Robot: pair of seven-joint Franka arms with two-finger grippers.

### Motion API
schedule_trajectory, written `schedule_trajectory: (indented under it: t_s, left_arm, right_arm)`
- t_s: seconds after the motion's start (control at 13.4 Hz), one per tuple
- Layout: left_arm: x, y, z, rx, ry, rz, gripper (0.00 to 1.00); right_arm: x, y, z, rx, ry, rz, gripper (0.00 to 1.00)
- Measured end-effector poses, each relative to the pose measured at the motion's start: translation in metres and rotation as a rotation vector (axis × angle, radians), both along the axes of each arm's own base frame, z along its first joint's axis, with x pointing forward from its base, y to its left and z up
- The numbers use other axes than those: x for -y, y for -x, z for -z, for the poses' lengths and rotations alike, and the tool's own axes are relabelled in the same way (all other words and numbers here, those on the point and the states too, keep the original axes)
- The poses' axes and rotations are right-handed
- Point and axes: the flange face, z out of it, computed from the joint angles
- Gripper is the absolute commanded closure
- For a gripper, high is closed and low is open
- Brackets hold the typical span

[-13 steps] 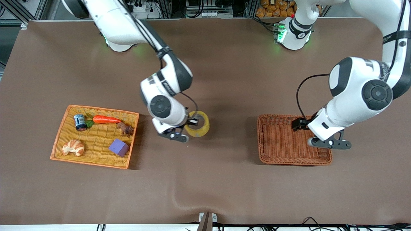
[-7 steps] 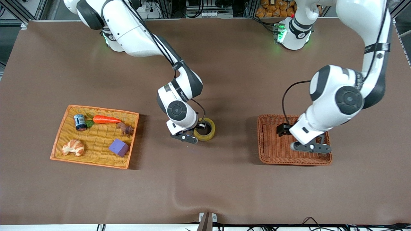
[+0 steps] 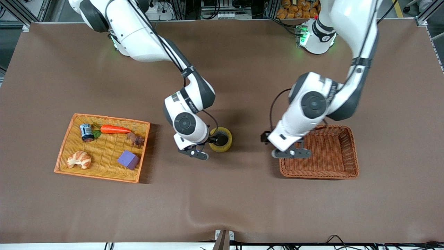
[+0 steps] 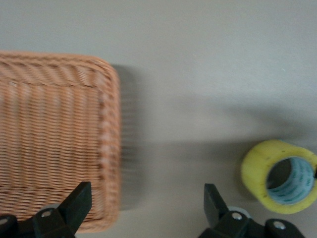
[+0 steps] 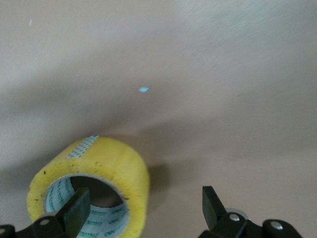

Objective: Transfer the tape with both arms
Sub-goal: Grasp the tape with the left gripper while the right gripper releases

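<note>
The tape (image 3: 227, 143), a yellow ring with a pale inner core, lies flat on the brown table between the two baskets. My right gripper (image 3: 207, 146) is open right at it. One finger stands at the ring's hole and the other outside the wall, a wide gap apart; in the right wrist view the tape (image 5: 116, 163) sits by the open gripper (image 5: 143, 203). My left gripper (image 3: 290, 152) hangs open over the brown basket's rim (image 3: 282, 166) on the tape's side, holding nothing. The left wrist view shows that gripper (image 4: 147, 198) open, the tape (image 4: 257, 171) and the basket (image 4: 106, 124).
An orange wicker tray (image 3: 64, 146) toward the right arm's end holds a carrot (image 3: 114, 129), a croissant (image 3: 79, 159), a purple block (image 3: 128, 159), a small can (image 3: 86, 132) and a brown toy animal (image 3: 135, 139). The brown basket has nothing in it.
The right gripper has set the tape down on the table and opened, letting it go. The left arm has swung from over the basket's middle toward the tape.
</note>
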Motion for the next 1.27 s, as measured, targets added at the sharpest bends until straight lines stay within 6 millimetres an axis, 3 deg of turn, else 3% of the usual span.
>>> schedule_trajectory:
  t_s: [0.22,0.52,0.74,0.97,1.12,1.27]
  left_arm:
    - [0.05,0.009,0.029,-0.001,0.011,-0.001,0.0]
    - [0.107,0.016,0.049,0.081,0.081,0.016,0.0]
    - [0.135,0.033,0.085,0.089,0.089,0.056,0.0]
    - [0.148,0.043,0.123,0.101,0.091,0.075,0.0]
    - [0.149,0.044,0.132,0.1,0.088,0.076,0.0]
    - [0.15,0.046,0.139,0.105,0.067,0.085,0.12]
  right_arm:
    - [0.043,-0.028,-0.03,-0.036,0.018,0.025,0.0]
    - [0.095,-0.048,-0.032,-0.055,0.097,-0.019,0.0]
    - [0.136,-0.064,-0.048,-0.039,0.134,-0.046,0.0]
    - [0.197,-0.079,-0.06,-0.074,0.126,-0.099,0.0]
    - [0.251,-0.091,-0.071,-0.086,0.099,-0.151,0.0]
    - [0.3,-0.099,-0.088,-0.08,0.074,-0.169,0.0]
